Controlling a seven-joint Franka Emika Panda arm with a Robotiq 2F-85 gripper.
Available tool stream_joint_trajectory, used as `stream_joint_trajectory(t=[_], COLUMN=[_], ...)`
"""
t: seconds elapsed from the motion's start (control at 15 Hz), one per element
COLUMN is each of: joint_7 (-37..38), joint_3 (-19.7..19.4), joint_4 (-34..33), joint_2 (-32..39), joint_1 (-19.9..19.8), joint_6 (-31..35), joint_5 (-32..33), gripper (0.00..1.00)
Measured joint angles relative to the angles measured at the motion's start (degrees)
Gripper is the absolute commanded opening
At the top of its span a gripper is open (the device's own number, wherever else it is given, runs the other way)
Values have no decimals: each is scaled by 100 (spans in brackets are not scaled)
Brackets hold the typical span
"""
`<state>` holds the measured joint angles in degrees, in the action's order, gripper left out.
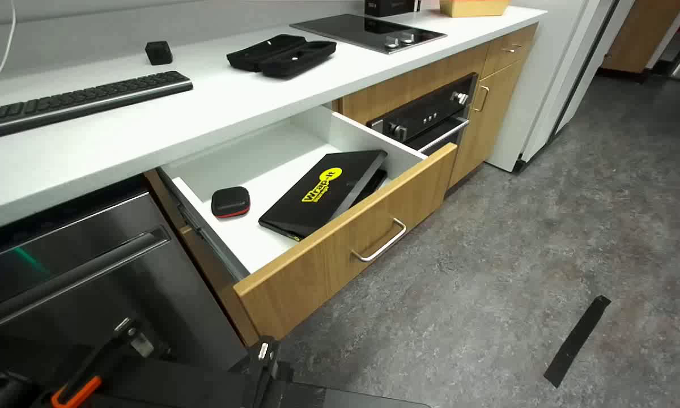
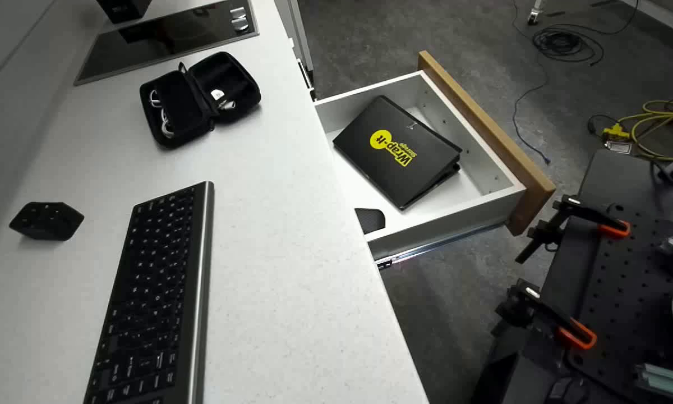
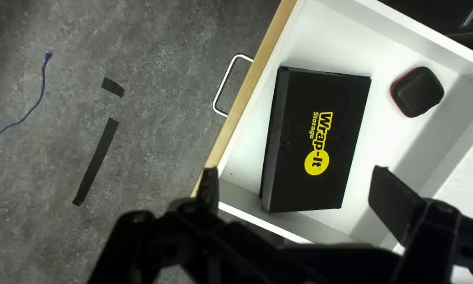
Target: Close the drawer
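The drawer (image 1: 317, 272) is pulled far out from under the counter, with a light oak front and white inside walls. It also shows in an exterior view (image 2: 482, 120) and in the wrist view (image 3: 251, 83). Its silver bar handle (image 1: 385, 247) sits on the front, and the wrist view shows it too (image 3: 223, 85). A black box with yellow lettering (image 3: 319, 142) and a small black case with red trim (image 3: 418, 92) lie inside. My gripper (image 3: 295, 169) is open and empty, above the drawer, its left fingertip over the front's edge in the picture. Neither exterior view shows it.
A steel appliance (image 1: 73, 283) stands beside the drawer, an oven (image 1: 430, 113) on its other side. The white counter (image 2: 291, 280) bears a keyboard (image 2: 151, 297) and an open black case (image 2: 202, 98). A black base with orange clamps (image 2: 605, 269) stands near the drawer front.
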<state>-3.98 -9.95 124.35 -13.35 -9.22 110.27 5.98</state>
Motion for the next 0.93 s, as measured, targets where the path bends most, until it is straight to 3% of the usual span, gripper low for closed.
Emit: stream_joint_trajectory(t=[0.53, 0.93], joint_7=[31, 707], joint_3=[-50, -445], joint_4=[43, 410], joint_2=[131, 1445], joint_1=[-32, -501], joint_6=[129, 1477], joint_5=[30, 599], gripper=[100, 100])
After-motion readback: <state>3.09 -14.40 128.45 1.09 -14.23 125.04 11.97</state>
